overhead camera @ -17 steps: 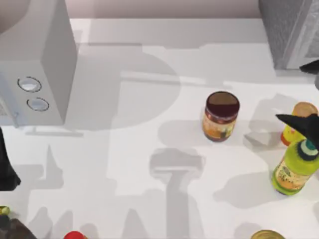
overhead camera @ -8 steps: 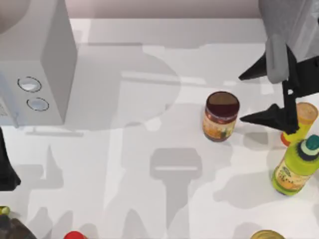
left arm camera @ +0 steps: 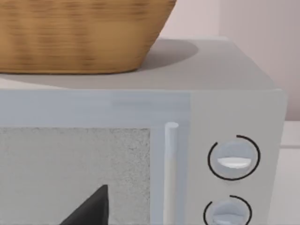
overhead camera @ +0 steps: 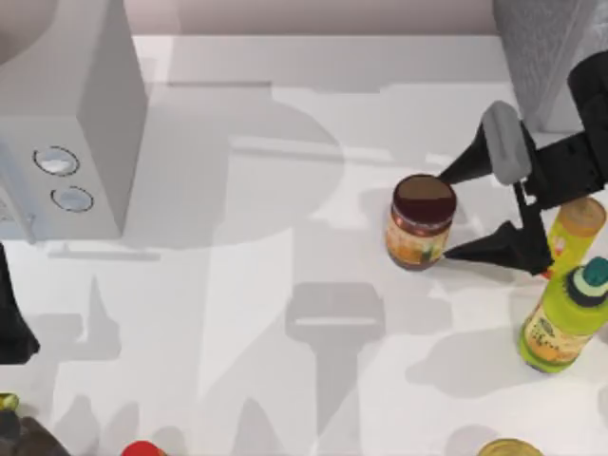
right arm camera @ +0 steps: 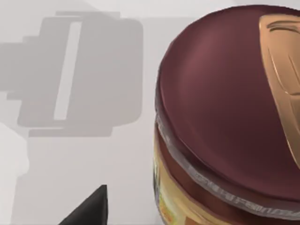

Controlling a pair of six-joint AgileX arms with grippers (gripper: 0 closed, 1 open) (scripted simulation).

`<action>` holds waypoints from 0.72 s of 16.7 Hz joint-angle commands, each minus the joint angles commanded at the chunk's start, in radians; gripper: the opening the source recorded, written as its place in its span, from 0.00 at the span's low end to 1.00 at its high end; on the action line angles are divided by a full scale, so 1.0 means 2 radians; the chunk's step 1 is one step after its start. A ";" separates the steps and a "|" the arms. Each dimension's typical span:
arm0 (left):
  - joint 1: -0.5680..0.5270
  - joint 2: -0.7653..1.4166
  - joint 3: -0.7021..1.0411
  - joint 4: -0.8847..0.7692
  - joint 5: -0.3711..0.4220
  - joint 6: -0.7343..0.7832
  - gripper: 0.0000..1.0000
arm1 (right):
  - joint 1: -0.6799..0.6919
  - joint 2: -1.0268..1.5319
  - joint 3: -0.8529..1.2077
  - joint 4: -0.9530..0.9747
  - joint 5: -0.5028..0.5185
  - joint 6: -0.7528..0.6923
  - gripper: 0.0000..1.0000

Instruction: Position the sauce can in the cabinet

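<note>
Grey speckled cabinet (overhead camera: 546, 57) waits at the table's back right. Nearby stands the sauce can (overhead camera: 421, 221). My right gripper (overhead camera: 458, 214) has just swooped in, fingers wide around it, ready to squeeze.

You won't find a single word, number or brand you can read here. The sauce can (overhead camera: 421, 222), sitting between the spread fingertips of the right gripper (overhead camera: 454, 214), carries an orange-red-yellow label whose print is too small to make out. In the right wrist view its maroon lid (right arm camera: 229, 103) bears a raised gold emblem, but no letters. Near that gripper, the green-yellow bottle (overhead camera: 559, 328) has a label with illegible markings. The two round knobs (left arm camera: 233, 158) facing the left wrist camera are unmarked.
</note>
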 joint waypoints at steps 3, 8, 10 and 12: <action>0.000 0.000 0.000 0.000 0.000 0.000 1.00 | 0.000 0.000 0.000 0.000 0.000 0.000 1.00; 0.000 0.000 0.000 0.000 0.000 0.000 1.00 | 0.023 -0.001 0.000 0.035 0.005 0.036 1.00; 0.000 0.000 0.000 0.000 0.000 0.000 1.00 | 0.043 0.009 -0.001 0.072 0.009 0.068 1.00; 0.000 0.000 0.000 0.000 0.000 0.000 1.00 | 0.056 0.021 -0.009 0.107 0.013 0.091 1.00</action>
